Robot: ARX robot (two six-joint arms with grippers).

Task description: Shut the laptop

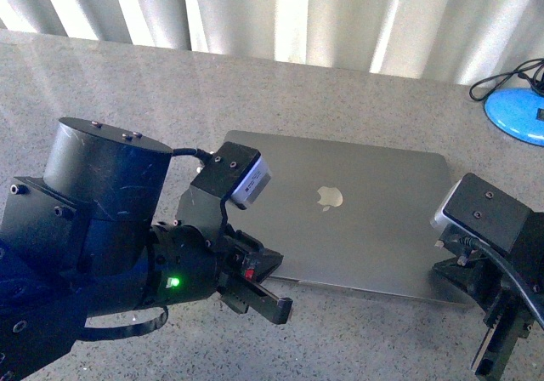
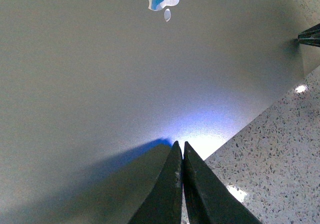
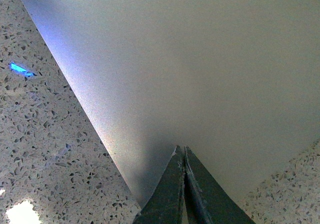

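Keep the left tool (image 2: 180, 145), dark wedge fingers nearly together with a slight gap, low over the near left corner of the laptop (image 1: 340, 219); cannot tell whether touching the lid. Match with the right tool (image 3: 181, 149), closed tip to tip, over the near right corner. Press, if at all, straight down and evenly on both corners, lightly, so as not to twist the thin lid or skate the tips across it. Judge the lid as already flat on its base: no screen or keys showing, only the apple logo (image 1: 329, 197) facing up. Lift straight up, without dragging. Expect smooth matte grey metal, slim, with rounded corners, probably slippery and easily scratched. Lies flat in the middle of a speckled, stone-like counter (image 1: 127, 83), glossy enough to throw back light spots. Note a round bright-blue object (image 1: 520, 113) with a black cable (image 1: 510, 76) at the far right, well apart, and pale pleated curtains (image 1: 255, 7) beyond the far edge.
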